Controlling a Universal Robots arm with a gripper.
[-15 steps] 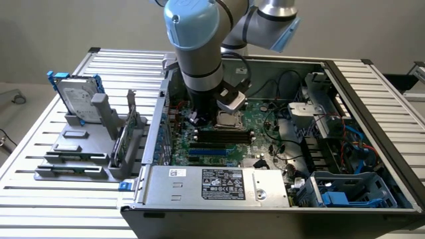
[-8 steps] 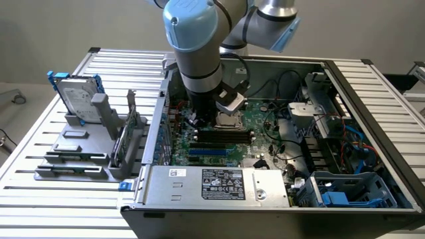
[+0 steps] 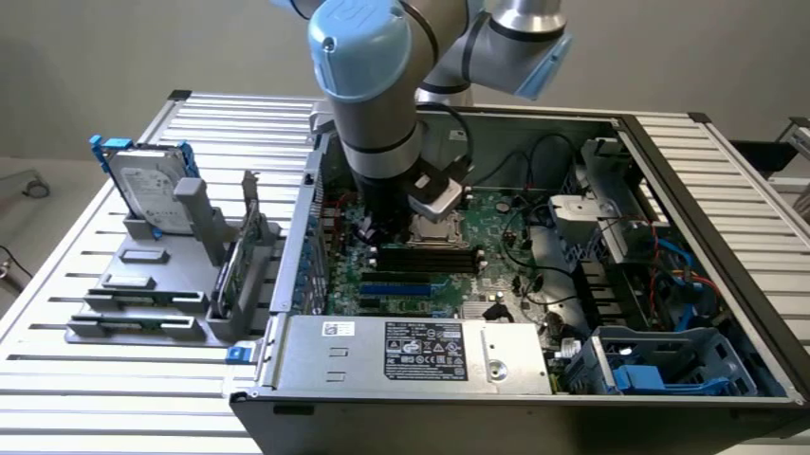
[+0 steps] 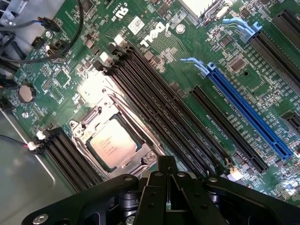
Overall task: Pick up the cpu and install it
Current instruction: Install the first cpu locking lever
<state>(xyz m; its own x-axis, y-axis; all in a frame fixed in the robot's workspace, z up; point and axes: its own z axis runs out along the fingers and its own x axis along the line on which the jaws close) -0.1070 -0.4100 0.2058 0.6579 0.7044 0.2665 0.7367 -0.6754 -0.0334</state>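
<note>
Pressed together and empty, the jaws of the black gripper (image 4: 166, 187) hover beside the small silver-grey square cpu (image 4: 111, 143), which lies in its metal-framed socket (image 4: 93, 123). In the exterior view, the arm's gripper (image 3: 408, 210) crowds the green motherboard (image 3: 506, 237); any drift could scrape the chip or bend socket pins.

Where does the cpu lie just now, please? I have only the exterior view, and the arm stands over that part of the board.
Observer: In the wrist view the cpu lies flat inside the socket frame.
Operator: Thank you. Is the gripper holding anything?
Observer: No; the gripper is shut, empty, and clear of the cpu.
Operator: What lies beside the socket?
Observer: Black memory slots, with a blue slot beyond them.
</note>
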